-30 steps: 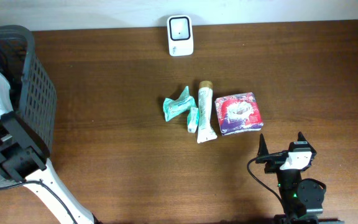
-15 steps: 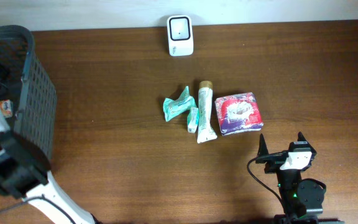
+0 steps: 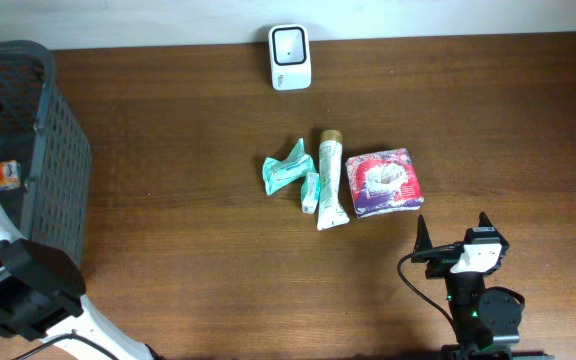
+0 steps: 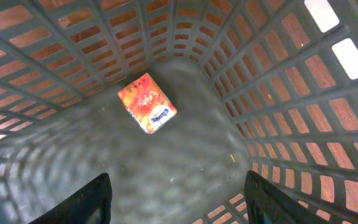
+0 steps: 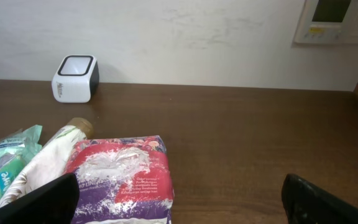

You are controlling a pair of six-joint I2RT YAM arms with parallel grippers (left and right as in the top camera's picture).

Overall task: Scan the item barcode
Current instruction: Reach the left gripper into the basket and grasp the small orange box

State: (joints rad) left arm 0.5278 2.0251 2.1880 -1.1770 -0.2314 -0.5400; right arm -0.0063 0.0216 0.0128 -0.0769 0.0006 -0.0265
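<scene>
Woodgrain runs lengthwise across the dark brown bench, whose surface looks smooth and matte. At its left end stands a dark grey plastic basket with walls moulded as a lattice of rectangular openings. The left wrist view looks straight down into it. On the dull, scuffed floor of the basket lies a small, glossy orange pack, boxy with soft corners and set at a slant near the far wall. The left gripper hangs above it inside the basket, its two dark fingers spread wide with nothing between them and clear of the pack.

At the far edge of the bench, against the pale wall, sits the scanner, a white rounded block with a dark square window.

Four other goods lie close together near the middle. There is a crinkled teal foil packet, a smaller teal sachet, a cream tube with a brownish cap and a flat crimped end, and a soft, pillowy purple-and-red pack in shiny film just beside the tube.

The right gripper is held in front and to the right of the purple pack, its black fingers fully apart and empty.
</scene>
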